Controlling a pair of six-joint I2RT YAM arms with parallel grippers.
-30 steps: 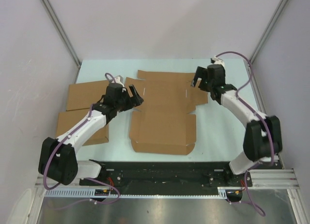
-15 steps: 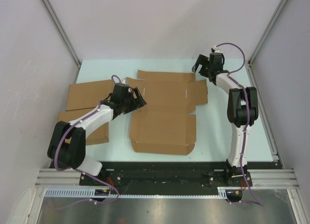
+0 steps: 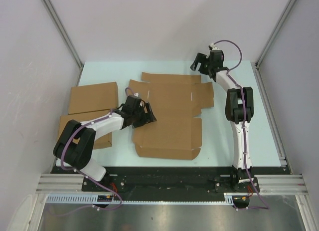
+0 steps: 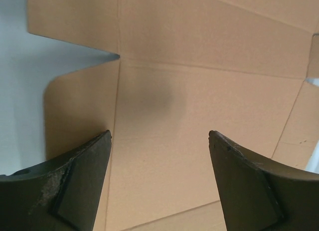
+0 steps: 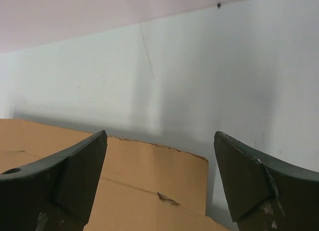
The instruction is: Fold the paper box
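Since a second ago the left gripper (image 3: 148,114) has slid toward the near edge of the tabletop (image 3: 219,136), along the left side of the paper box (image 3: 172,133), while its arm has folded back. The right gripper (image 3: 198,66) has pulled off the sheet to its far edge, and that arm now stands upright.

Both pairs of jaws are spread wide and hold nothing. The left wrist view shows the dark wedge fingers (image 4: 82,176) over creased cardboard. The right wrist view shows them above the sheet's torn-looking far rim.

The box is a matte brown die-cut sheet with flaps, notches and slits. It lies unfolded at mid-tabletop between the arms.

Two flat brown cardboard boxes (image 3: 92,97) lie at the left edge, and the left arm crosses the nearer one.
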